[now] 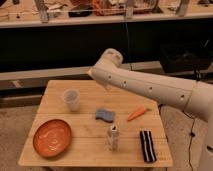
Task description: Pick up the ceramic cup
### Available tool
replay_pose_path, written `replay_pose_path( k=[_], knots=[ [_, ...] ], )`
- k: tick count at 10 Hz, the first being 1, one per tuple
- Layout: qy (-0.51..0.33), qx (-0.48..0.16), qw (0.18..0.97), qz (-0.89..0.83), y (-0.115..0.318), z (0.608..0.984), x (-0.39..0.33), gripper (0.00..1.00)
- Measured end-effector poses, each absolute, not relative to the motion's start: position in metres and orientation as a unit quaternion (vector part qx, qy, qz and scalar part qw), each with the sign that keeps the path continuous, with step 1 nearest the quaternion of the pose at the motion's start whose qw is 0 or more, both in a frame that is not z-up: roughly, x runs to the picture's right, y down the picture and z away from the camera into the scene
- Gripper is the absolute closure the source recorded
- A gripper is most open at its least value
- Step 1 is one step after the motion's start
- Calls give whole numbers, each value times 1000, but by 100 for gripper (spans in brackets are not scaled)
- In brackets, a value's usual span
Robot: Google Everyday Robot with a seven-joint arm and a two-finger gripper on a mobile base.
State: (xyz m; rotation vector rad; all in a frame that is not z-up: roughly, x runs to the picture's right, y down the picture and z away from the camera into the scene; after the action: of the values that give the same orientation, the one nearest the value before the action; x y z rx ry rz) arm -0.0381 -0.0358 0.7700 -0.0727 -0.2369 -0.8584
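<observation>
Ceramic cup: you see it standing at the back left of the table, behind the orange plate.
Gripper: mostly hidden under the white arm, right of the cup, not touching it. You cannot tell if it is open or closed.
</observation>
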Motion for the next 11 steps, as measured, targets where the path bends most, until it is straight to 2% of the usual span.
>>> replay_pose_path(
  k=[11],
  knots=[
    [-205, -19, 861, -465, -17, 793, -113, 20]
  ],
)
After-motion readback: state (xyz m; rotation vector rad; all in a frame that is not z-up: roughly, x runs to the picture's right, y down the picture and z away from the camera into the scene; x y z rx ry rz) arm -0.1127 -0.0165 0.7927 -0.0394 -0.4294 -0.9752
